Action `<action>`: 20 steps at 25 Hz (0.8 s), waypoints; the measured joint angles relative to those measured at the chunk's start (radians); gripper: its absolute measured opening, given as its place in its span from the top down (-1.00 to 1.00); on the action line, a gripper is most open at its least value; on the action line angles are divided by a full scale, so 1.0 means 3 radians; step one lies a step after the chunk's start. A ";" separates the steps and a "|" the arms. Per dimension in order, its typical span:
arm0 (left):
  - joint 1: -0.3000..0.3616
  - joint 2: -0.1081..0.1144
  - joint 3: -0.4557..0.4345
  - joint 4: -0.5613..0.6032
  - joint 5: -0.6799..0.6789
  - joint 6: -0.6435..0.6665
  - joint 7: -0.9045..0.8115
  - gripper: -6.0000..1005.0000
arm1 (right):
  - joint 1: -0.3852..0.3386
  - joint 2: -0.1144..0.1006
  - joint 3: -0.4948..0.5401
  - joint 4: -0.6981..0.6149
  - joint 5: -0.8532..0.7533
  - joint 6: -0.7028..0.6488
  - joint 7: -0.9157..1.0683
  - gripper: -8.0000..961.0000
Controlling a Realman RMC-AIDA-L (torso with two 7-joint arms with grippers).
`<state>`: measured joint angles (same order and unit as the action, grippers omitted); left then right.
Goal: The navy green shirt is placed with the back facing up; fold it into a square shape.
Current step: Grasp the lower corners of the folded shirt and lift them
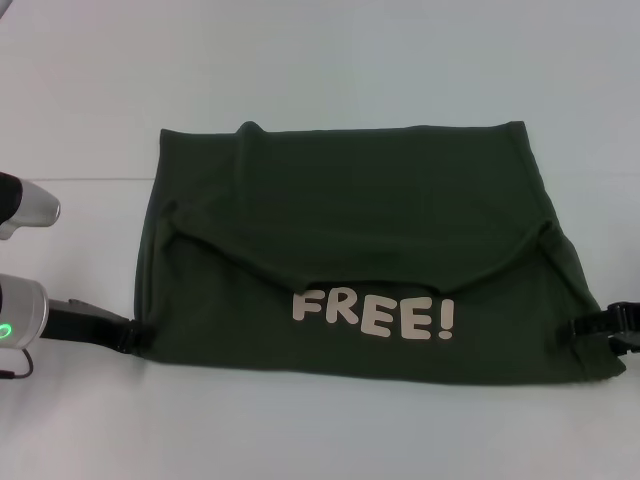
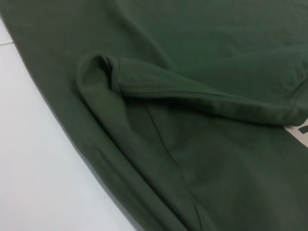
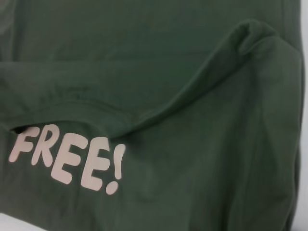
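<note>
Olive-green cloth fills the middle of the white table [image 1: 80, 90] in the head view: the navy green shirt [image 1: 350, 210] lies folded into a wide block, its near part turned up so the white "FREE!" lettering [image 1: 372, 316] shows. The left gripper [image 1: 128, 334] meets the shirt's near left corner and the right gripper [image 1: 592, 326] its near right corner; whether either claw is clamped cannot be told. The left wrist view shows a hemmed fold [image 2: 192, 94] lying across the cloth. The right wrist view shows the lettering beside a raised crease [image 3: 240, 43].
</note>
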<state>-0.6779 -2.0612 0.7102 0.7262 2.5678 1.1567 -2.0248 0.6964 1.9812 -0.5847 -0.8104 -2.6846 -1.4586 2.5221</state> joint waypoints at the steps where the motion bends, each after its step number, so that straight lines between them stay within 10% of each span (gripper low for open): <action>1: 0.0000 -0.0002 0.0000 0.0000 0.0000 0.0003 0.0000 0.91 | 0.0002 0.0001 0.0000 0.0022 0.0002 0.0006 -0.0007 -0.87; 17: -0.0008 -0.0002 0.0015 0.0008 0.0000 0.0015 -0.0026 0.92 | -0.0022 0.0008 -0.0076 0.0069 -0.0014 0.0162 -0.0023 -0.82; 20: -0.0009 -0.0002 0.0003 0.0008 0.0000 0.0018 -0.0029 0.92 | -0.0030 0.0007 -0.0076 0.0074 -0.0014 0.0205 -0.0043 -0.56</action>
<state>-0.6806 -2.0617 0.7112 0.7287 2.5679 1.1619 -2.0336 0.6874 1.9831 -0.6074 -0.7883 -2.6887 -1.3970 2.5092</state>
